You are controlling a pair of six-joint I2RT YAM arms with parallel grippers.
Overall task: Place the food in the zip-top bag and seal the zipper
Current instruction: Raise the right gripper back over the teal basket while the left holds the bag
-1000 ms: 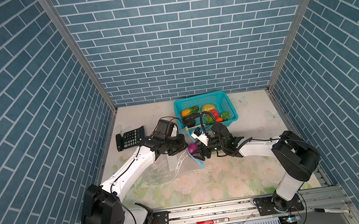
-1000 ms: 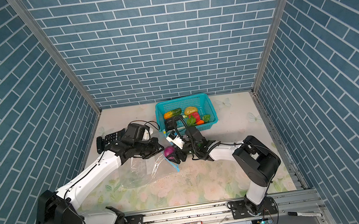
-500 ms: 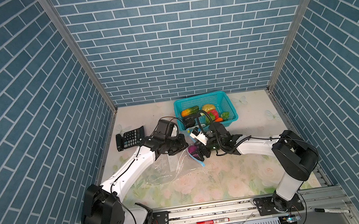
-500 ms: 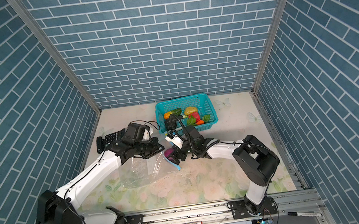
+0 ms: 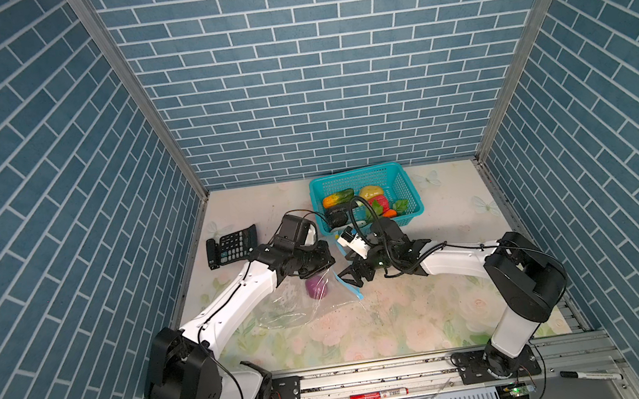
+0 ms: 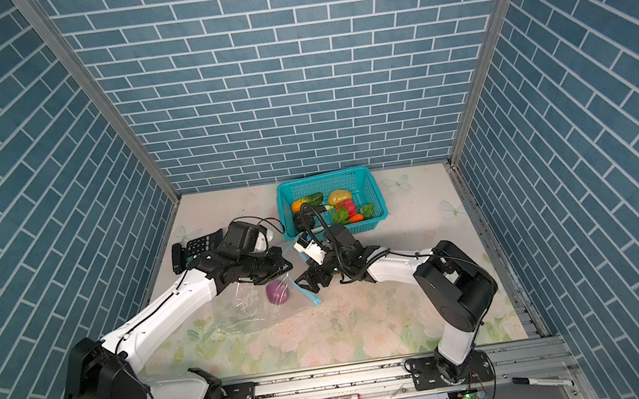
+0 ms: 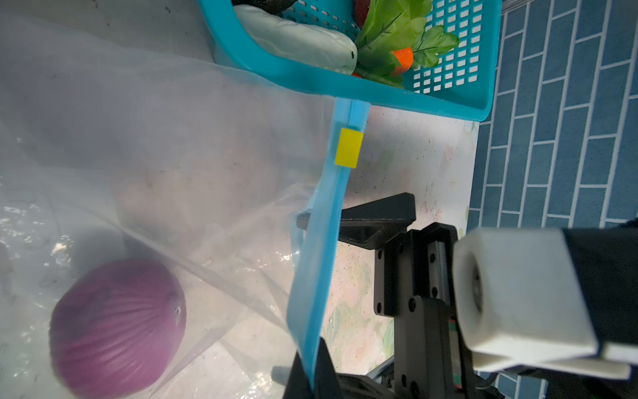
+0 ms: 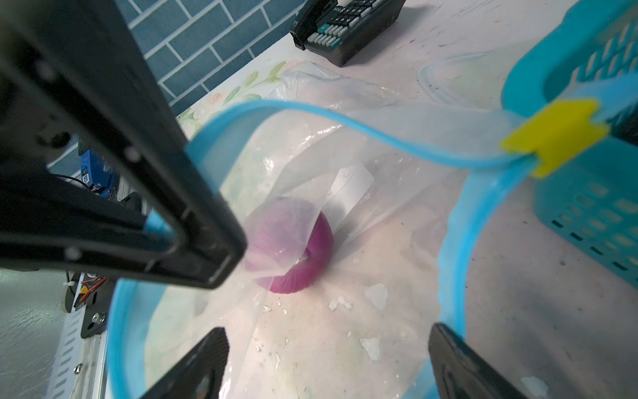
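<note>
Left gripper clamps the zipper lip — propping the zip-top bag open — while right gripper gapes empty at its mouth, purple onion inside.

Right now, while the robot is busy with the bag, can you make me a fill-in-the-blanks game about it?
1. The only food inside the zip-top bag is the ____ onion.
2. The slider on the blue zipper is ____.
3. The right gripper, at the bag's mouth, is open and holds ____.
4. The left gripper is shut on the zipper and holds the bag's mouth ____.

Missing words: purple, yellow, nothing, open.
</note>
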